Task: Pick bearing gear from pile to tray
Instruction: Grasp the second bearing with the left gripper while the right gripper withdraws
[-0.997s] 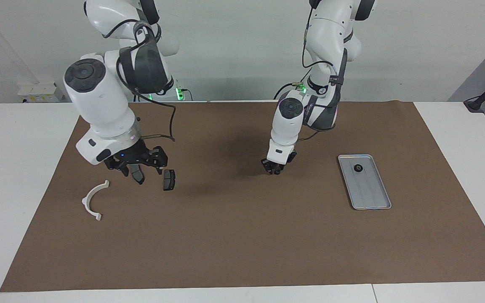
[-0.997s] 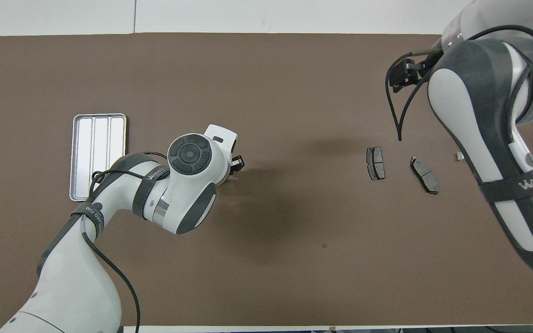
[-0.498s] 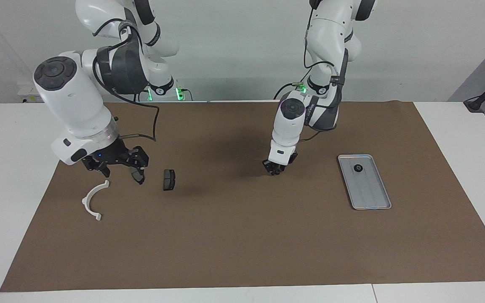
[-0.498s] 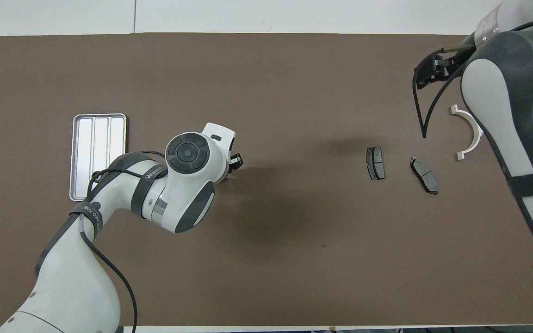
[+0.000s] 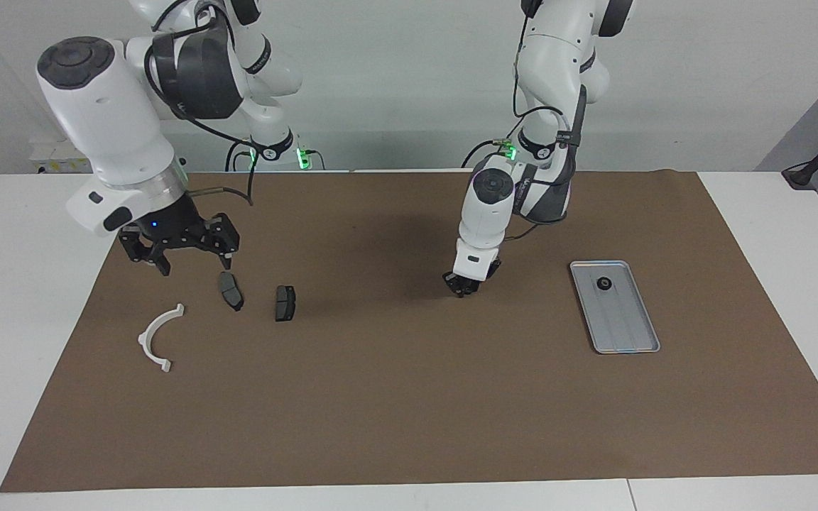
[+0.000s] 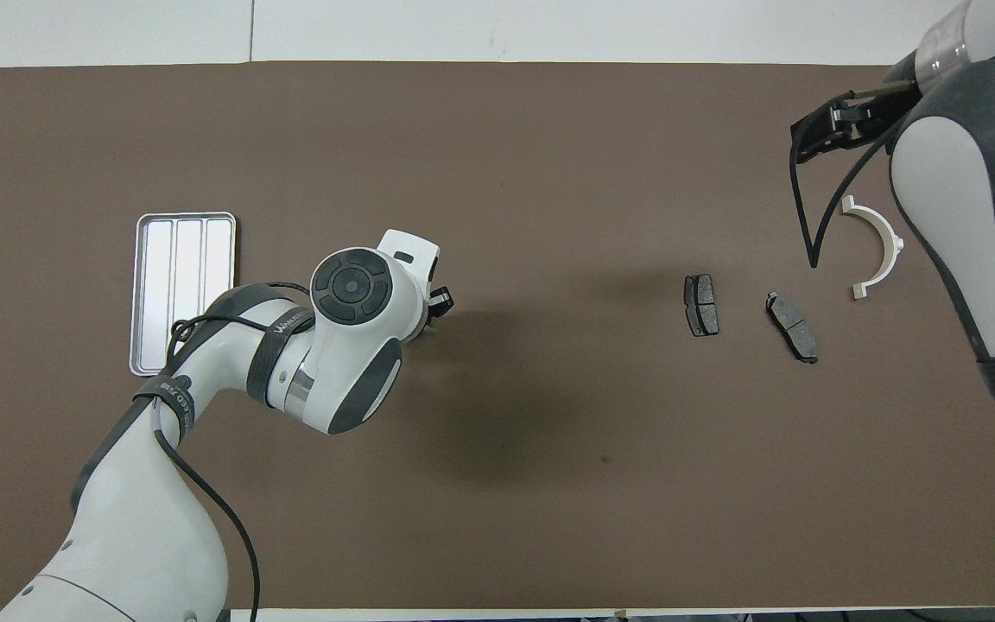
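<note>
The pile lies toward the right arm's end of the mat: a white curved arc (image 5: 157,337) (image 6: 876,246) and two dark grey brake pads (image 5: 231,291) (image 5: 285,303) (image 6: 792,326) (image 6: 701,305). The silver tray (image 5: 625,319) (image 6: 178,259) lies toward the left arm's end. It holds one small black round piece (image 5: 603,283), which my left arm hides in the overhead view. My right gripper (image 5: 192,264) is open and empty, raised over the mat beside the pads. My left gripper (image 5: 461,286) (image 6: 440,301) hangs low over the middle of the mat.
A brown mat (image 5: 409,397) covers the white table (image 5: 18,284). My left arm's elbow (image 6: 351,345) reaches over the mat next to the tray. My right arm (image 6: 972,216) covers the mat's edge at its own end.
My right gripper has risen and drawn back toward the robots and its own end of the table, uncovering the brake pad and the white arc. My left gripper has barely moved.
</note>
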{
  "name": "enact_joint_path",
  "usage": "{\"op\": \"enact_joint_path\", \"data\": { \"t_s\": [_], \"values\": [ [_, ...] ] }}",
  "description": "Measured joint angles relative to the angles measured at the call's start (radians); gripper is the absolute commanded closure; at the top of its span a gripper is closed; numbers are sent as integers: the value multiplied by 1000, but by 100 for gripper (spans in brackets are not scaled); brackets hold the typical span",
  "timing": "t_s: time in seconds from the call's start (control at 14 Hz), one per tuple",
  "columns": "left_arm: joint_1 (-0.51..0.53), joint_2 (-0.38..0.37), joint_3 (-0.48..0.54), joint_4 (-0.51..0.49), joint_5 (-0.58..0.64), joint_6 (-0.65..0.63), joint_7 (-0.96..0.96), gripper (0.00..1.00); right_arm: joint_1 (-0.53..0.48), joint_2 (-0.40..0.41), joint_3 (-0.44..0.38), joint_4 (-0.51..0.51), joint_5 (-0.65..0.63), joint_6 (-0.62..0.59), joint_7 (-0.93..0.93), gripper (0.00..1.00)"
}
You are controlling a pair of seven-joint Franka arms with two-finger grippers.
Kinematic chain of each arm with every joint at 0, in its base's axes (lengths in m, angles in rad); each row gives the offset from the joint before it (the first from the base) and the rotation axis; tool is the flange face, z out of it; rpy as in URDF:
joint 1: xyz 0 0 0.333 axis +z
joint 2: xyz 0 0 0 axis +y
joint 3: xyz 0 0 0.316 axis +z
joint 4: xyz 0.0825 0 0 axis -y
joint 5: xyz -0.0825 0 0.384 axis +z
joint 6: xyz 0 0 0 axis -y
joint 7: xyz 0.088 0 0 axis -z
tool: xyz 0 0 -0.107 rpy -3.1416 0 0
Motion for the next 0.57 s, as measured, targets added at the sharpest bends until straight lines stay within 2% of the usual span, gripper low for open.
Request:
{"op": "enact_joint_path", "data": {
  "t_s": [0.14, 0.21, 0.36, 0.57],
  "values": [
    [0, 0, 2, 0, 1, 1, 0, 91, -4, -107, -14, -107, 7, -4, -7, 0],
    [0, 0, 3, 0, 1, 1, 0, 96, -6, -165, -23, -166, 18, -6, -7, 0],
    [1, 0, 8, 1, 2, -3, -2, 97, -10, -257, -35, -261, 42, -6, -7, 0],
    [10, -11, 65, 10, 28, -26, 8, 96, -25, -320, -37, -332, 46, 4, -7, 0]
  ]
}}
